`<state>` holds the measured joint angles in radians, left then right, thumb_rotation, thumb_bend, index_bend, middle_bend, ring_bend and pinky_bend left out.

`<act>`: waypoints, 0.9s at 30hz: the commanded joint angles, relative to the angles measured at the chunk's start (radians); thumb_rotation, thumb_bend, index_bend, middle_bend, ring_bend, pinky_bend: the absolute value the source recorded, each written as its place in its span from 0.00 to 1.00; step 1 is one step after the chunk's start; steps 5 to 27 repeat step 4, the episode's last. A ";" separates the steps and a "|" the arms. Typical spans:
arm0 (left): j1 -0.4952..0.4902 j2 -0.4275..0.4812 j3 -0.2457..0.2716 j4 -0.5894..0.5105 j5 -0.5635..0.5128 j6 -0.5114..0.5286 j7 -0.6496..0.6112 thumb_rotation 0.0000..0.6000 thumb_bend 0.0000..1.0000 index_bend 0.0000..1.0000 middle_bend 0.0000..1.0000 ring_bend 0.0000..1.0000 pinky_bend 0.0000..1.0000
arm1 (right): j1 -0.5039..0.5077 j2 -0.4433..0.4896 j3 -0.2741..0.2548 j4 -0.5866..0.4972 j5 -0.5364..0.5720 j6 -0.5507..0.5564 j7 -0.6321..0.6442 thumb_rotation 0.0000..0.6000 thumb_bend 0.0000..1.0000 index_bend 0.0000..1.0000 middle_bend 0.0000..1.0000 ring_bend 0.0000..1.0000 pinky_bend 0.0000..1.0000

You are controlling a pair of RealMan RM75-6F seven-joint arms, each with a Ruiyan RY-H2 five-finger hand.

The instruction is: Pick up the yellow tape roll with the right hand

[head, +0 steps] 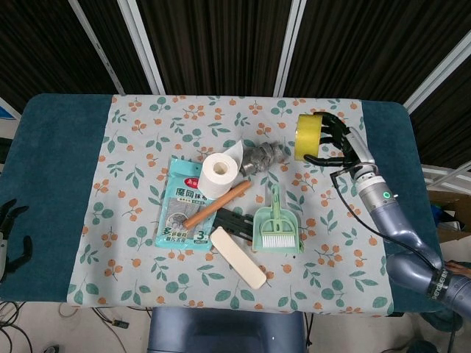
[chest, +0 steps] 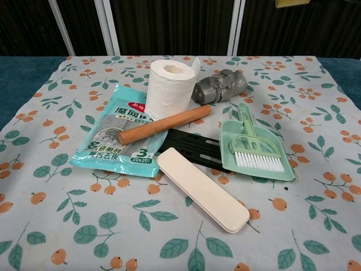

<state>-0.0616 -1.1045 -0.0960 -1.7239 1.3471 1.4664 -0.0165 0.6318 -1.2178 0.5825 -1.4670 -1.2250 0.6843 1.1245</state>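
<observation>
In the head view the yellow tape roll (head: 307, 136) hangs in the air above the table's back right part, held on edge by my right hand (head: 337, 140), whose dark fingers curl around it. In the chest view only a sliver of the yellow tape roll (chest: 291, 3) shows at the top edge; the hand itself is out of that frame. My left hand (head: 9, 232) hangs low at the far left edge of the head view, above the table's left end, with its fingers apart and nothing in them.
On the floral cloth (head: 147, 272) lie a toilet paper roll (head: 219, 174), a grey duct tape lump (head: 263, 157), a wooden rod (head: 216, 204), a teal packet (head: 183, 205), a green dustpan with brush (head: 277, 225), a black strip (chest: 194, 148) and a cream case (head: 238, 257).
</observation>
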 commanded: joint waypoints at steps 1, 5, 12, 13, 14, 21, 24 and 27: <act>0.000 -0.001 0.000 0.001 0.002 0.001 0.001 1.00 0.55 0.18 0.06 0.06 0.00 | -0.033 0.018 0.045 -0.002 -0.079 0.064 0.158 1.00 0.31 0.48 0.47 0.47 0.33; 0.000 -0.001 0.000 0.001 0.001 0.001 -0.001 1.00 0.55 0.18 0.06 0.06 0.00 | -0.040 0.027 0.047 -0.003 -0.097 0.097 0.223 1.00 0.31 0.48 0.47 0.47 0.33; 0.000 -0.001 0.000 0.001 0.001 0.001 -0.001 1.00 0.55 0.18 0.06 0.06 0.00 | -0.040 0.027 0.047 -0.003 -0.097 0.097 0.223 1.00 0.31 0.48 0.47 0.47 0.33; 0.000 -0.001 0.000 0.001 0.001 0.001 -0.001 1.00 0.55 0.18 0.06 0.06 0.00 | -0.040 0.027 0.047 -0.003 -0.097 0.097 0.223 1.00 0.31 0.48 0.47 0.47 0.33; 0.000 -0.001 0.000 0.001 0.001 0.001 -0.001 1.00 0.55 0.18 0.06 0.06 0.00 | -0.040 0.027 0.047 -0.003 -0.097 0.097 0.223 1.00 0.31 0.48 0.47 0.47 0.33; 0.000 -0.001 0.000 0.001 0.001 0.001 -0.001 1.00 0.55 0.18 0.06 0.06 0.00 | -0.040 0.027 0.047 -0.003 -0.097 0.097 0.223 1.00 0.31 0.48 0.47 0.47 0.33; 0.000 -0.001 0.000 0.001 0.001 0.001 -0.001 1.00 0.55 0.18 0.06 0.06 0.00 | -0.040 0.027 0.047 -0.003 -0.097 0.097 0.223 1.00 0.31 0.48 0.47 0.47 0.33; 0.000 -0.001 0.000 0.001 0.001 0.001 -0.001 1.00 0.55 0.18 0.06 0.06 0.00 | -0.040 0.027 0.047 -0.003 -0.097 0.097 0.223 1.00 0.31 0.48 0.47 0.47 0.33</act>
